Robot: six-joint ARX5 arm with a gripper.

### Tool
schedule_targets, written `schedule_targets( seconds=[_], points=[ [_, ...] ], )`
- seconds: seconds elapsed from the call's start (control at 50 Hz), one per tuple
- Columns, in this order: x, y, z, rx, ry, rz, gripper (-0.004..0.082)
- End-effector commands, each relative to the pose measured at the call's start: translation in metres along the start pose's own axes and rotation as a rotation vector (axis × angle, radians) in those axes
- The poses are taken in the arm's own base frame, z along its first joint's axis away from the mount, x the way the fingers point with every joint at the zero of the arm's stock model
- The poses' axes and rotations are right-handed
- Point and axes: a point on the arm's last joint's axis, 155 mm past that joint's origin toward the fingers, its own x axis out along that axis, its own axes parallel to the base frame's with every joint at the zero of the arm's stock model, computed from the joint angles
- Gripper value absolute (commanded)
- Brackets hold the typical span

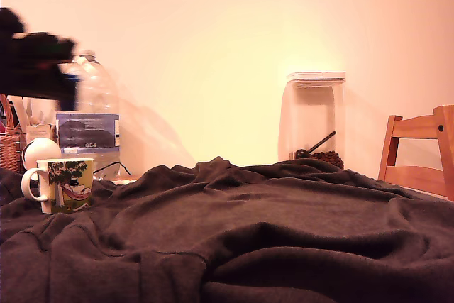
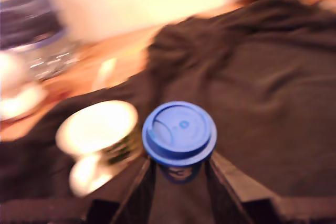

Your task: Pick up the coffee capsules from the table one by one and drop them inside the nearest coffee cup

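Note:
In the wrist view, a dark-blue coffee capsule (image 2: 178,132) sits between my gripper's (image 2: 179,176) two dark fingers (image 2: 137,195), wide rim facing the camera. The gripper is shut on it, above the fabric. The white coffee cup (image 2: 100,127) stands just beside and below the capsule, its open mouth showing; this view is blurred by motion. In the exterior view the cup (image 1: 67,184), with its green cartoon print, stands at the far left on the rumpled dark table (image 1: 284,232). My arm (image 1: 35,62) is a dark blur above it. The capsule shows there, blurred, at my gripper's tip.
A big clear water bottle (image 1: 92,111) stands behind the cup, with a wicker basket (image 1: 8,152) and a white round object (image 1: 39,150) beside it. A tall clear jar (image 1: 316,118) with a white lid stands at the back. A wooden chair (image 1: 422,150) is at the exterior view's right.

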Motion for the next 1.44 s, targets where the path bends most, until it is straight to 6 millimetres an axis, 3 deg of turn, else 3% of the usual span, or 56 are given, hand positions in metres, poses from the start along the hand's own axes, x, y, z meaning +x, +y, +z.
schedule_targets(
  seconds=[0.0,0.22,0.58,1.2,1.42],
  points=[
    [-0.002,0.009,-0.009,0.000,0.019,0.024,0.0196],
    [-0.005,0.037,-0.020,-0.029,0.061,0.094,0.0196],
    [-0.004,0.056,-0.010,-0.063,0.023,0.094,0.0196],
    [0.024,0.055,-0.015,-0.059,0.093,0.063,0.0196],
    [0.025,0.057,-0.005,-0.058,0.075,0.067,0.0196]
  ],
)
